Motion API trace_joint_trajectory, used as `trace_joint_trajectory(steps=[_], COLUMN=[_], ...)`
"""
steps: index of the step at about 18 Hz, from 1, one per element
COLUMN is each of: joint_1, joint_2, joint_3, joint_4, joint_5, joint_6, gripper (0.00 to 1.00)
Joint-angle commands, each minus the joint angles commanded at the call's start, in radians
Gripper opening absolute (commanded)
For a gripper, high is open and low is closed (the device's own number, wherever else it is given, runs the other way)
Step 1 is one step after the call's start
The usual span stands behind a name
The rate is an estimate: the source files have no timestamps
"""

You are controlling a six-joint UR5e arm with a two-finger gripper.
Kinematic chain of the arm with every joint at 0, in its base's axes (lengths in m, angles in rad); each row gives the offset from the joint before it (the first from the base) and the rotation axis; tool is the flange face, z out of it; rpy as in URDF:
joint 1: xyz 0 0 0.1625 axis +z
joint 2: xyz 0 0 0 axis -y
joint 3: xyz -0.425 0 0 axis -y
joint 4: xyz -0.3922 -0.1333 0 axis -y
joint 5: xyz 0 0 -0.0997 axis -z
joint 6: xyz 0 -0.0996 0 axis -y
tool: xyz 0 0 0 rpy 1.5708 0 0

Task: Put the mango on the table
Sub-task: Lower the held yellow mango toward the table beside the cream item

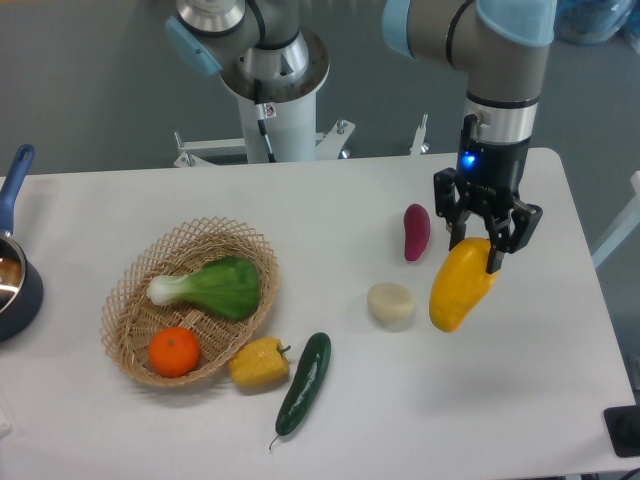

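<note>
The mango (459, 287) is a smooth yellow-orange oval, held tilted by its upper end at the right of the white table (400, 400). My gripper (478, 250) comes down from above and is shut on the mango's top. The mango's lower end hangs well clear of the tabletop.
A cream round object (390, 302) lies just left of the mango, a purple sweet potato (416, 231) behind it. A wicker basket (190, 300) at the left holds bok choy and an orange. A yellow pepper (259, 363) and cucumber (304, 383) lie by it. A pot (12, 270) stands at the left edge.
</note>
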Motion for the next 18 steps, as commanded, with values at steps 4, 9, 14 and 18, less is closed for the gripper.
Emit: trace_joint_trajectory(steps=[4, 9, 14, 18], joint_1=[0.0, -0.017, -0.054, -0.084], joint_2=[0.0, -0.006, -0.047, -0.096], joint_3=[0.003, 0.015, 0.037, 0.031], joint_4=[0.0, 0.003, 0.046, 0.1], joint_5=[0.0, 0.002, 0.005, 0.006], joint_6=[-0.003, -0.081, -0.204, -0.23], gripper=[0.4, 0.4, 0.4, 0.4])
